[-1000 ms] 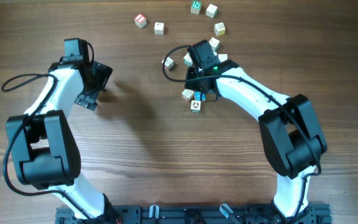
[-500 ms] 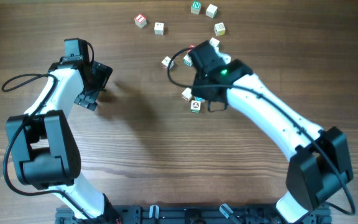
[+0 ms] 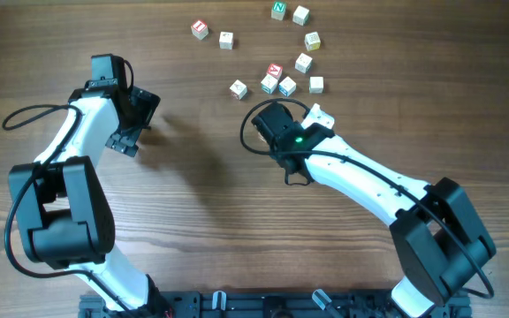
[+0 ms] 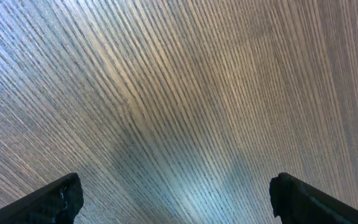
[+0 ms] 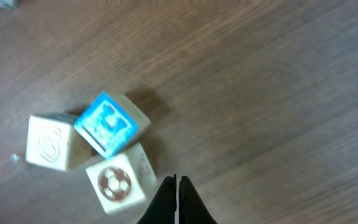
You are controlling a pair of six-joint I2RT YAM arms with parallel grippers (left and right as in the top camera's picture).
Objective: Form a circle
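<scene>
Cubes [image 3: 286, 86] for the circle lie scattered in a loose arc at the far side of the table [image 3: 201, 203]; no ring is formed. The right gripper [image 5: 178, 200] is fully closed and empty, its tips just beside the ball-faced cube [image 5: 117, 182], which touches the blue-faced cube [image 5: 109, 124] and the pale cube [image 5: 47, 143]. Judged step: nudge this cluster toward the arc. Push one cube at a time, low and through its centre, or neighbours may spin off. The left gripper [image 3: 133, 119] is spread wide, empty, well apart over bare wood. Open room lies centre and left; no table edge is visible beyond the green-lettered cube [image 3: 278, 10].
</scene>
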